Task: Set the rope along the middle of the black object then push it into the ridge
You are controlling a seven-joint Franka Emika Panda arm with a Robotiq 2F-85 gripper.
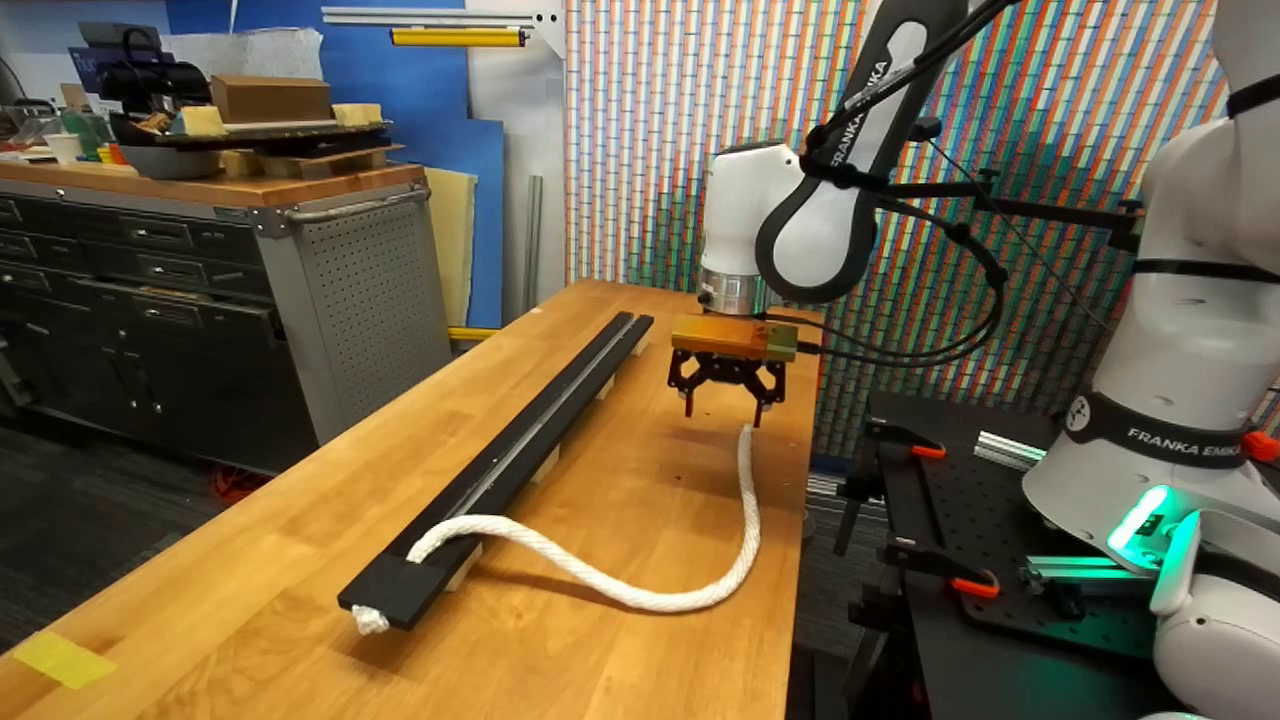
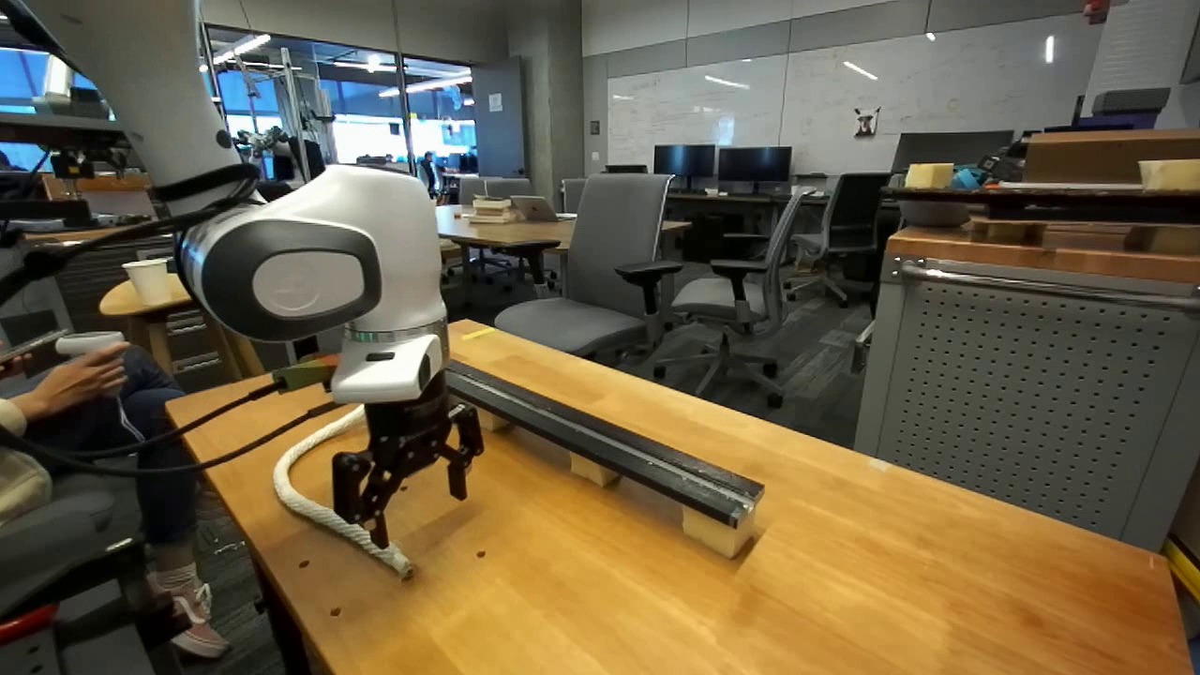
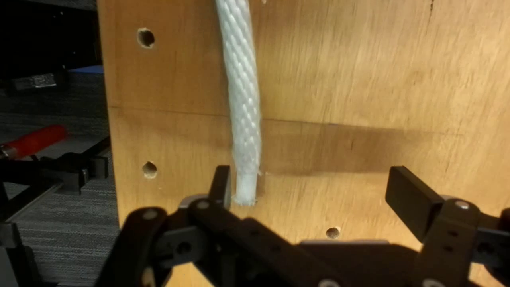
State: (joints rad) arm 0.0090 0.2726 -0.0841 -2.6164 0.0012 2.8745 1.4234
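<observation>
Above the surface (image 1: 600, 660), the tool (image 3: 310, 181) hangs with jaws spread wide and nothing held. Between them, in the wrist view, shows the free end of the rope (image 3: 245, 101), nearer one jaw; whether they touch I cannot tell. The jaws stand across the rope, presumably so that closing would pinch it. From there it curves over the surface to the black bar (image 1: 528, 440), seeming to dip in near one end, where a white tuft (image 1: 370, 620) pokes out, perhaps a knot that anchors it. Most of the groove (image 1: 539, 430) holds no rope yet. Pale blocks (image 2: 717, 532) prop the bar up, probably for clearance.
</observation>
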